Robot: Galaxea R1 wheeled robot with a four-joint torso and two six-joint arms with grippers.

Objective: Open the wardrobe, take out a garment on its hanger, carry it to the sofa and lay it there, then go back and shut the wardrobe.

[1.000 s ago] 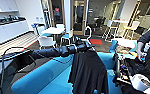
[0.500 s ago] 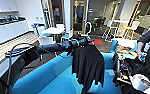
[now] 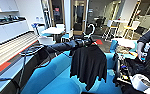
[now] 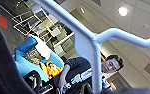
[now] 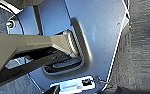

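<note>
Left arm was stretched out over the sofa [image 3: 53, 77], with the left gripper [image 3: 87, 42] at the hanger [image 3: 91, 30] neck. Jaws looked clamped on the hanger just under its hook, though the fingers themselves were hard to make out in the head view; the left wrist view had the white hanger bar and stem right at the jaws. The black shirt [image 3: 88, 65] hung straight down below the jaws, hem dangling just above the seat and not yet resting on it. The hook stuck up above the jaws. Right gripper: can't tell whether it was open or shut, the right wrist view gave robot body panels and dark carpet. A person [image 3: 147, 47] stood well off to the far side of the jaws, beside a cluttered end of the sofa. Risks as I judged them: the grip is on a thin stem, so a swing of the arm could rotate the hanger in the jaws and let the shirt slide off one shoulder. Release from this height and it would crumple in a heap or slip off the seat edge. The arm cable loop could snag too.
</note>
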